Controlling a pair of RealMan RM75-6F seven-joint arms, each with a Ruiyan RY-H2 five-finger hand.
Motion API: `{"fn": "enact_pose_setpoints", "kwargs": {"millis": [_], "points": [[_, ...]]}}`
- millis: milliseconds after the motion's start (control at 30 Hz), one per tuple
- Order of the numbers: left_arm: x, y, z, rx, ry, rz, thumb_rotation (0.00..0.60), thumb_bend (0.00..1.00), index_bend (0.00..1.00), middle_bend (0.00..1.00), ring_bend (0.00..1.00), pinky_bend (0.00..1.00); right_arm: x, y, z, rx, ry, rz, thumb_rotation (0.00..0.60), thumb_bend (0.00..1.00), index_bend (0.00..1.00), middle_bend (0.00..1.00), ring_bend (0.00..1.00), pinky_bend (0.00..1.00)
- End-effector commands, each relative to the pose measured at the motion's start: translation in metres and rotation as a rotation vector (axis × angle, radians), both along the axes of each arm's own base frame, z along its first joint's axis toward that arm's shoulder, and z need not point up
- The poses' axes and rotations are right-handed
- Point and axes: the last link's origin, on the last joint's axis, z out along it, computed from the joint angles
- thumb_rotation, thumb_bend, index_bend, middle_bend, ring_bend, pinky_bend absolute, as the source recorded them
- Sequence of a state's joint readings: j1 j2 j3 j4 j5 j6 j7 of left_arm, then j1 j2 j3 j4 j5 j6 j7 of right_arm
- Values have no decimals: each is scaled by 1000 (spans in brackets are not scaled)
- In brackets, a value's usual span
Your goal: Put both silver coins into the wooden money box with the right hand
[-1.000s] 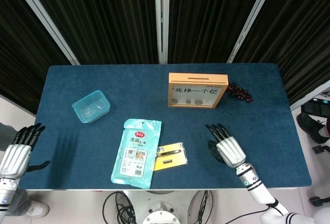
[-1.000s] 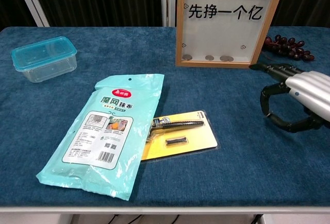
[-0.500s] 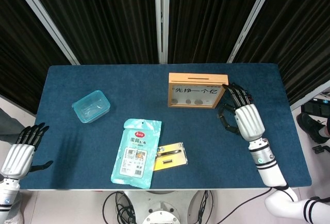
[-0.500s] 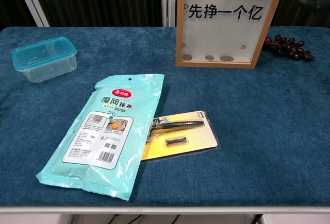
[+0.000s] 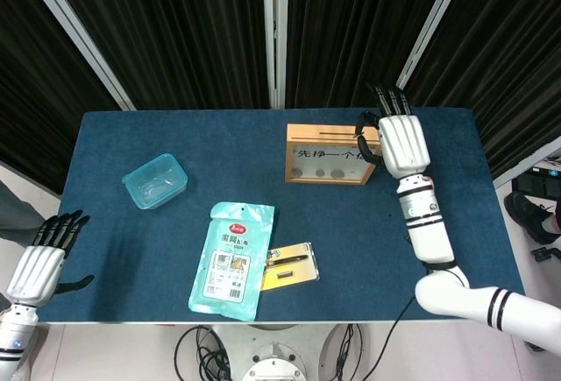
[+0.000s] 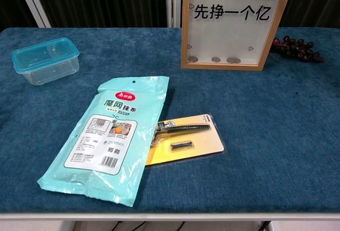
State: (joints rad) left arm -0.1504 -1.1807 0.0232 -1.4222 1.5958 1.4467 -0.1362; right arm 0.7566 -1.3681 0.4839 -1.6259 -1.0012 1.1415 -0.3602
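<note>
Backdrop: black pleated curtains with pale metal posts fill the upper part of both views behind your blue cloth surface (image 5: 131, 136).
Wooden money box: you see the wooden money box (image 5: 336, 154) standing upright right of centre in the upper half of the head view; in the chest view it sits at the upper right, with "More Money" and dark characters printed on its clear front.
Silver coins: three coins (image 6: 215, 59) lie in a row on the box floor behind the clear pane, at the bottom of the box in the chest view. No coin shows on the cloth or in either robot hand.
Right robot hand: your right robot hand (image 5: 401, 141) hovers over the right end of the box top, at the upper right of the head view, back of the hand to the camera, three fingers stretched toward the curtains and the index finger and thumb bent toward each other over the box top. You cannot tell whether it holds anything; the palm side is hidden.
Left robot hand: your left robot hand (image 5: 39, 267) hangs at the lower left edge of the head view, off the cloth, fingers apart and holding nothing.
Grapes: a dark bunch of grapes (image 6: 295, 49) lies just right of the box.
Container: a clear teal plastic container (image 5: 155, 180) sits at the left.
Packets: a light teal packet (image 5: 232, 259) lies near bottom centre, overlapping a yellow card with a razor (image 5: 290, 265).
</note>
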Motion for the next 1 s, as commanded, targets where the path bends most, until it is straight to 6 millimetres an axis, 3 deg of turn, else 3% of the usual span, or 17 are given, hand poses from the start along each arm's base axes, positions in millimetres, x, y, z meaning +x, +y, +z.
{"fn": "enact_pose_setpoints", "kwargs": {"millis": [33, 267, 1000], "points": [[0, 0, 0, 1, -1, 1, 600, 48, 0, 0, 0, 0, 15, -20, -12, 11, 28, -53, 600, 422, 791, 68, 0, 0], [-2, 1, 1, 1, -5, 2, 600, 47, 0, 0, 0, 0, 22, -33, -27, 51, 25, -153, 600, 428, 809, 70, 0, 0], [-7, 0, 0, -2, -6, 17, 600, 48, 0, 0, 0, 0, 21, -32, -44, 96, 11, -258, 600, 437, 816, 67, 0, 0]]}}
